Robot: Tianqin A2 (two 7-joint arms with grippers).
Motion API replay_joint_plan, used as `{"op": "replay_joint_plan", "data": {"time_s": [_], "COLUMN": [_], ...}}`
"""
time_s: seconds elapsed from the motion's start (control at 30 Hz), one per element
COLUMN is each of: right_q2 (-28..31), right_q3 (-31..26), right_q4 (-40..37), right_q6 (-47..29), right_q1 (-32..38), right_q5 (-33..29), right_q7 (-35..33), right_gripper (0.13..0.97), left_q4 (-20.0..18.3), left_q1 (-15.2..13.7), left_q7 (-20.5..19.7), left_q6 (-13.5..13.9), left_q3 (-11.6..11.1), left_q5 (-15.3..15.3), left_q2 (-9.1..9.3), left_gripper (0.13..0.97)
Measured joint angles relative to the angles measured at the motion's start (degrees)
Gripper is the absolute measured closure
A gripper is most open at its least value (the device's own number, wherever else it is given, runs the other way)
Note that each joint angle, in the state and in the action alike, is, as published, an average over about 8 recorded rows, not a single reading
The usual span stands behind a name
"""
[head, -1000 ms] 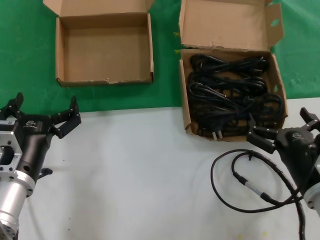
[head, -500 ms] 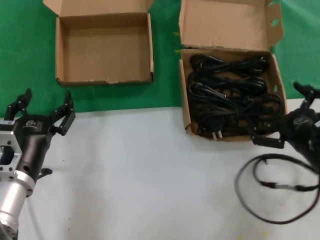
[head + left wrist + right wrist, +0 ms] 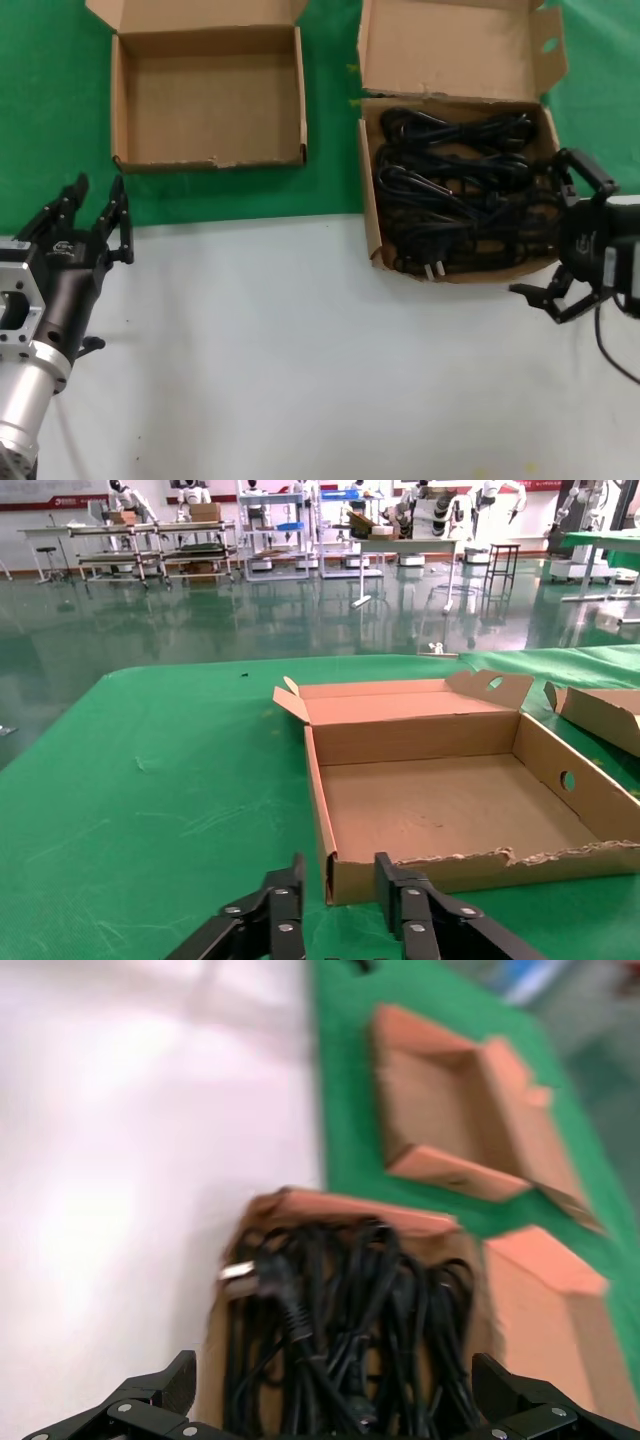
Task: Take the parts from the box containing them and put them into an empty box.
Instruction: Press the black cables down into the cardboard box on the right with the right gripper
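Black right claw wide open, empty | beside cords | left claw parted

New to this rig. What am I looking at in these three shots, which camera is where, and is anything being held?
It is a two-armed robot with a claw-like gripper on each arm. The wide shot comes from a camera on its head, looking down at the table; the other two come from cameras on its wrists.

On the green cloth sit two open cardboard boxes: an empty box on the robot's left and a larger box full of black power cords on its right.

The left gripper is open and points at the empty box; its wrist shot looks straight into that box. The right gripper is open at the near right edge of the full box; its wrist shot looks down on the cords. Neither holds anything.
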Motion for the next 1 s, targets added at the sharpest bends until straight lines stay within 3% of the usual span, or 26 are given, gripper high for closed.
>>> {"op": "replay_joint_plan", "data": {"time_s": [0.2,0.37,0.77,1.0], "right_q2": [-2.2,-6.2,-13.3,-15.5], "right_q3": [-6.0,-9.4,-13.0,-13.6], "right_q4": [-2.4,-5.1,-11.0,-13.7], "right_q6": [-11.6,-16.2,-19.7,-19.0], "right_q1": [11.1,17.2,24.0,24.8], "right_q5": [-9.5,-15.0,-21.1,-22.7], "right_q7": [-0.1,-0.5,-1.3,-2.1], "right_gripper": [0.129,0.129,0.146,0.217], "left_q4": [0.0,0.0,0.0,0.0], "left_q1": [0.0,0.0,0.0,0.0], "left_q7": [0.0,0.0,0.0,0.0], "left_q6": [0.0,0.0,0.0,0.0], "left_q3": [0.0,0.0,0.0,0.0], "left_q5": [0.0,0.0,0.0,0.0], "left_q2": [0.0,0.0,0.0,0.0], "left_gripper": [0.799,0.871,0.95,0.951]}}
